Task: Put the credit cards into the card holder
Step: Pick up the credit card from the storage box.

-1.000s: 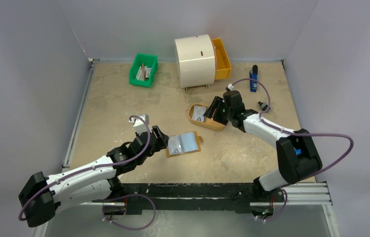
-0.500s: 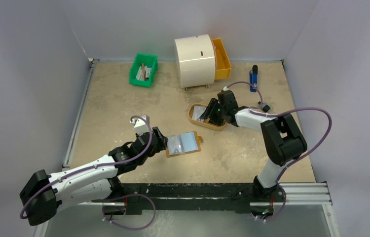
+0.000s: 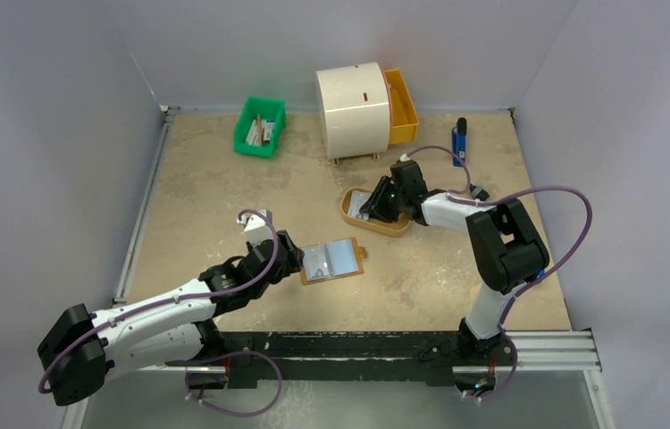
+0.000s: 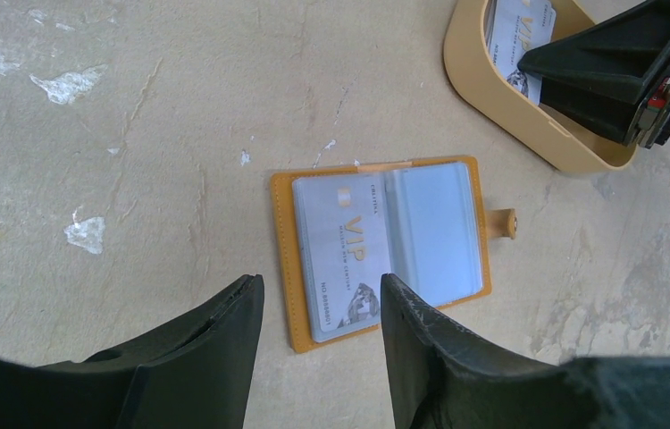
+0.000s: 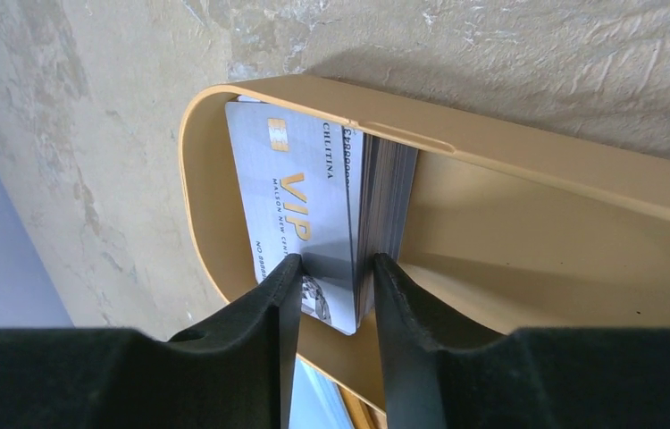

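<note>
Card holder open on the worktop point(image 3: 224, 179), more cards in the tray.
From above, your left gripper point(image 3: 291, 259) sits just left of the open card holder point(image 3: 336, 260), and your right gripper point(image 3: 372, 207) is down in the oval tray point(image 3: 394, 225). Your left wrist view shows its jaws apart and one VIP card point(image 4: 345, 255) in the holder's left pocket. In your right wrist view, fingers point(image 5: 260, 322) flank the stacked credit cards point(image 5: 305, 188); you cannot tell whether they are clamped.

A robot lab test cell: plain pale grey wall panels point(image 3: 63, 134) box in a mottled beige tabletop point(image 3: 224, 179), with two white-and-black robot arms point(image 3: 162, 308) bolted to a metal rail point(image 3: 546, 357) along its near edge.
</note>
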Available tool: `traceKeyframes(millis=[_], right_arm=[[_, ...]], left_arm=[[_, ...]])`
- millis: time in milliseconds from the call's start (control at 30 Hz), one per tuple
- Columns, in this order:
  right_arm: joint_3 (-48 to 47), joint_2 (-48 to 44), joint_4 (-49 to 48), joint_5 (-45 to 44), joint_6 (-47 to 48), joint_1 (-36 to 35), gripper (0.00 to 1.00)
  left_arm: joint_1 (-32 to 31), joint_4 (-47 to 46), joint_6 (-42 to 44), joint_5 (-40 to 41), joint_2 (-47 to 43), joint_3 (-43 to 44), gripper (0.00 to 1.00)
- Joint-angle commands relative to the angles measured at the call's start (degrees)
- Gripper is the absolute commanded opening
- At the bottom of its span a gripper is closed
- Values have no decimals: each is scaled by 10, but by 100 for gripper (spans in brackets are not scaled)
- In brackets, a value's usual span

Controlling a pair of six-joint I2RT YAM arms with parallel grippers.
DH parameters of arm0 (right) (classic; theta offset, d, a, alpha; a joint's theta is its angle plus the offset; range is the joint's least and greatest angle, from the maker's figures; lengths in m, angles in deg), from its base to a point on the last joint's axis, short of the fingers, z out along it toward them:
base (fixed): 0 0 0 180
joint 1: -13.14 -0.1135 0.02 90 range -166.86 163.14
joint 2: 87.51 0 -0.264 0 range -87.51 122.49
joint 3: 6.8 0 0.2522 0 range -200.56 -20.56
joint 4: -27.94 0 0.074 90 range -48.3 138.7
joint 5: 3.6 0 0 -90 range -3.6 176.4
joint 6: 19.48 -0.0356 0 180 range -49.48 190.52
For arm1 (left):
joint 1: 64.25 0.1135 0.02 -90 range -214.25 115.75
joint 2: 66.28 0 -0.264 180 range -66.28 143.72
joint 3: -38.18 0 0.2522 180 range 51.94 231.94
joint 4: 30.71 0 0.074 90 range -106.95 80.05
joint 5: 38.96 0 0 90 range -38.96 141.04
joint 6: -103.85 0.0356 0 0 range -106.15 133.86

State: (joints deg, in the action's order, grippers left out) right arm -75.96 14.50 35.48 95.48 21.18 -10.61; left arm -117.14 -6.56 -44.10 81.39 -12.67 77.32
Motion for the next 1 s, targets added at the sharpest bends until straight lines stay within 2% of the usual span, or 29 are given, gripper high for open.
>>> traceKeyframes(millis=[0, 300, 367, 500, 600, 967], right_arm=[[4, -2, 0, -9, -8, 7, 36], [39, -33, -21, -5, -15, 19, 29], [42, -35, -23, -2, -14, 20, 32], [41, -35, -25, 3, -14, 21, 42], [40, -34, -28, 5, -14, 23, 44], [67, -60, -46, -4, -26, 28, 25]], left_arm=[[0, -11, -6, 14, 0, 11, 50], [0, -13, -8, 12, 3, 11, 50], [-1, -15, -8, 11, 6, 11, 50], [0, -16, -8, 10, 7, 10, 49], [1, -16, -10, 9, 7, 11, 49], [1, -15, -11, 10, 9, 11, 49]])
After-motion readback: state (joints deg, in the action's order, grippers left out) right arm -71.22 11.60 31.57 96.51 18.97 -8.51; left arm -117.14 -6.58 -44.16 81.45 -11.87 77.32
